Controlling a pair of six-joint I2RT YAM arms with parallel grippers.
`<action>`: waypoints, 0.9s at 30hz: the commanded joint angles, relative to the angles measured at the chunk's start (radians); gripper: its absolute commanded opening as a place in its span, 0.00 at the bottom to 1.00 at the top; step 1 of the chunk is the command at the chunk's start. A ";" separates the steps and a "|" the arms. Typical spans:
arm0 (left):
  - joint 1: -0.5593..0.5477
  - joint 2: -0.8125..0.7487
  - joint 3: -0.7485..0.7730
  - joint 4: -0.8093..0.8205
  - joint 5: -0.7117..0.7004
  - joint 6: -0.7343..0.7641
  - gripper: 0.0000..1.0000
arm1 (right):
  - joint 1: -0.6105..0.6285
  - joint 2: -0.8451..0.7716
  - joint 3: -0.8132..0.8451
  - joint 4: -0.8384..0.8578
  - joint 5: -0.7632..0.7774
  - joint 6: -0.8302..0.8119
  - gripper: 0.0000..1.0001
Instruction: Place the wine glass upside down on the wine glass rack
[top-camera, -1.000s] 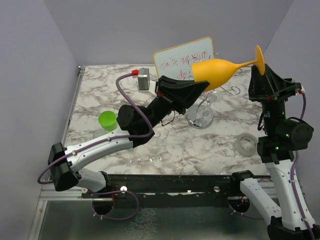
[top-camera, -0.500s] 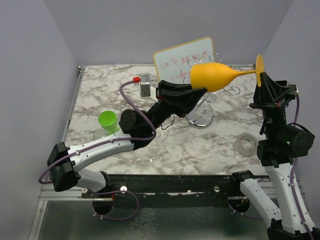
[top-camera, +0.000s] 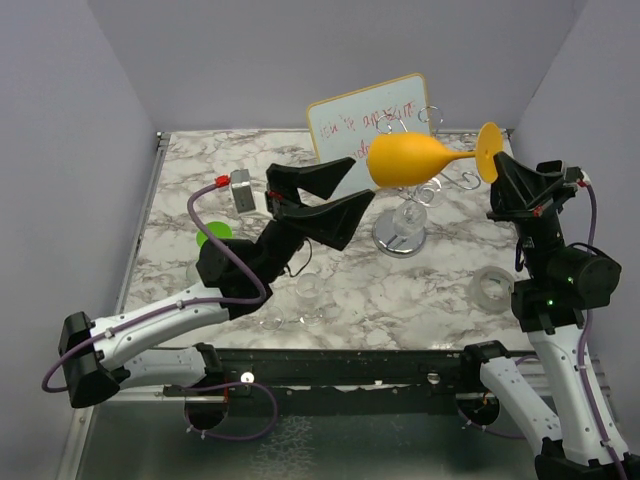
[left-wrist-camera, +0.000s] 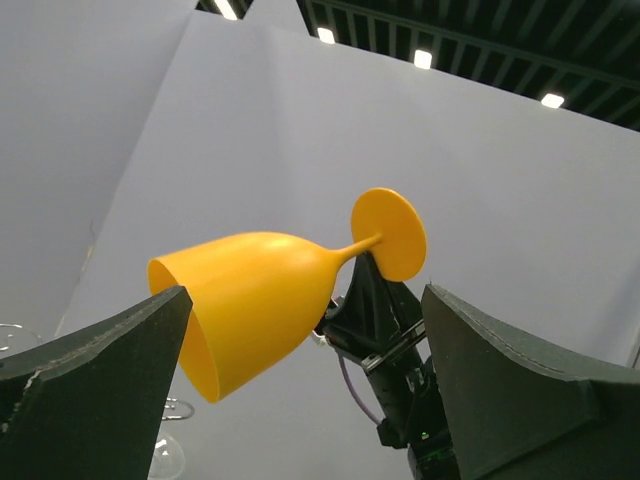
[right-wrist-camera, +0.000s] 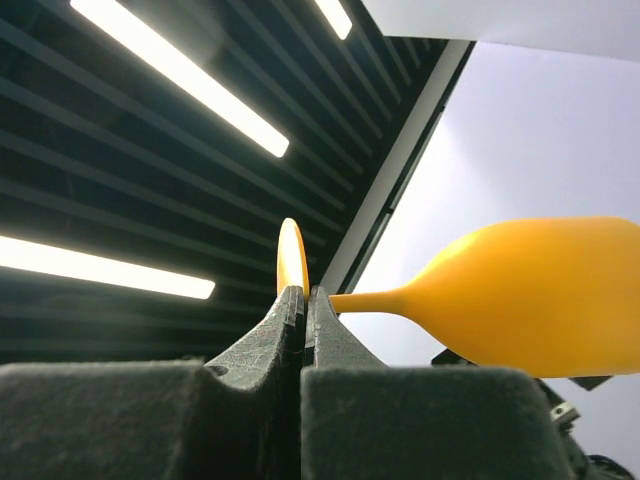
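Right gripper (top-camera: 494, 170) is clamping the orange plastic wine glass (top-camera: 405, 158) by its foot, holding it sideways above the silver wire rack (top-camera: 400, 238), probably ready to invert | left gripper (top-camera: 360, 180) is hovering near-left, jaws apart, touching nothing.

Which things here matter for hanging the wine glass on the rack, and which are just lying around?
Job: wine glass, held at the foot by the right gripper; wine glass rack; open left gripper.
Lying about: whiteboard, green cup, clear tape roll.
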 joint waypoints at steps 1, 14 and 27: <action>-0.002 -0.097 -0.041 -0.125 -0.100 0.072 0.99 | 0.000 -0.013 0.045 -0.075 -0.011 -0.135 0.01; -0.002 -0.280 0.006 -0.660 -0.199 0.132 0.99 | -0.001 0.207 0.341 -0.254 -0.033 -0.731 0.01; -0.002 -0.258 0.102 -1.061 -0.369 0.156 0.99 | -0.001 0.533 0.596 -0.336 -0.023 -1.059 0.01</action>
